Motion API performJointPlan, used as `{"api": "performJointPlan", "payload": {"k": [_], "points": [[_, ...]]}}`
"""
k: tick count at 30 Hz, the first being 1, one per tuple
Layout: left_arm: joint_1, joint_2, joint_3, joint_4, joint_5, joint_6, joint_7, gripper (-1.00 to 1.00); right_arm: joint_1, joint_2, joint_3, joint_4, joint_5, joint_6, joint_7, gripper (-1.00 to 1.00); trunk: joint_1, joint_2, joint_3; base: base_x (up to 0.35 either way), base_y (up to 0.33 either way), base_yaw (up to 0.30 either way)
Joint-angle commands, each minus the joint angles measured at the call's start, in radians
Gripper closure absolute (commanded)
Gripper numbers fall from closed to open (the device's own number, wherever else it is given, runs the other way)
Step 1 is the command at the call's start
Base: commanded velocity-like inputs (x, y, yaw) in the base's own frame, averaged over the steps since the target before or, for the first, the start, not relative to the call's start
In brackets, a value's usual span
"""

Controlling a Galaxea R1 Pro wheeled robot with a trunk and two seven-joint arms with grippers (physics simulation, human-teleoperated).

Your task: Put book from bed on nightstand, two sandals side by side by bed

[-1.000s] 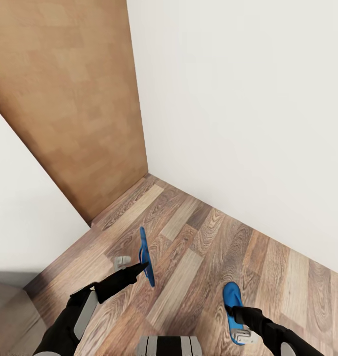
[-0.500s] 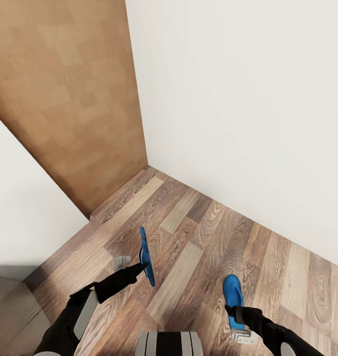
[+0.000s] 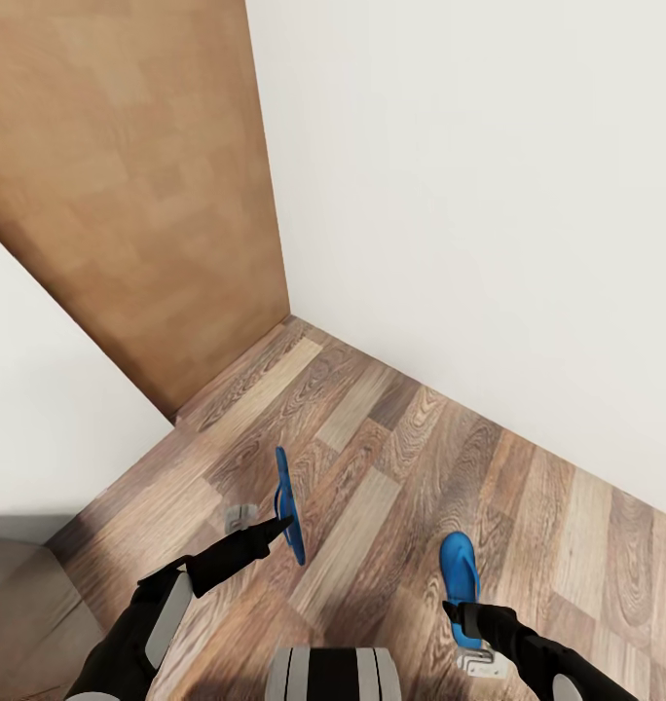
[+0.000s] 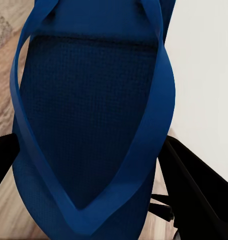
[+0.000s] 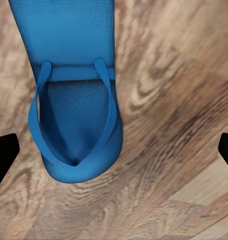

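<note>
A: Left gripper [image 3: 279, 527]?
B: Closed on one sandal [image 3: 288, 504], held edge-up above the wood floor [image 3: 391, 458], 7 o'clock of head view.
A: Right gripper [image 3: 457, 611]?
B: Fingers spread wide; other sandal [image 3: 459, 584] between them, 5 o'clock; whether it is gripped, can't tell.

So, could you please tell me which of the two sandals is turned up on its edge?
The sandal at the left pincer; the other sandal faces flat.

The head camera looks steeply down over both arms at the plank floor [image 3: 391, 467] in a wall corner, while each wrist camera sits very close to one blue sandal [image 4: 89, 125] [image 5: 74, 100], both shared with the head view.
</note>
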Motion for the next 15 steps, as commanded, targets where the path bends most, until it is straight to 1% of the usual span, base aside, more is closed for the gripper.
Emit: {"api": "performJointPlan", "payload": {"k": [1,11,15], "points": [[0.000,-0.001,0.003,0.000,0.005,0.010,-0.004,1.00,0.000,-0.001,0.002,-0.001,0.011,-0.001,-0.004,-1.00,0.000,-0.001,-0.005,0.000,0.000,0.000],[0.000,-0.001,0.004,0.000,0.007,0.010,-0.005,1.00,0.000,0.000,0.002,-0.001,0.011,-0.001,-0.004,-1.00,0.000,-0.001,-0.005,0.002,0.000,0.000],[0.000,-0.001,0.004,0.000,0.006,0.010,-0.005,1.00,-0.001,-0.001,0.002,-0.001,0.011,-0.001,-0.004,-1.00,0.000,-0.001,-0.005,0.172,0.000,0.000]]}}
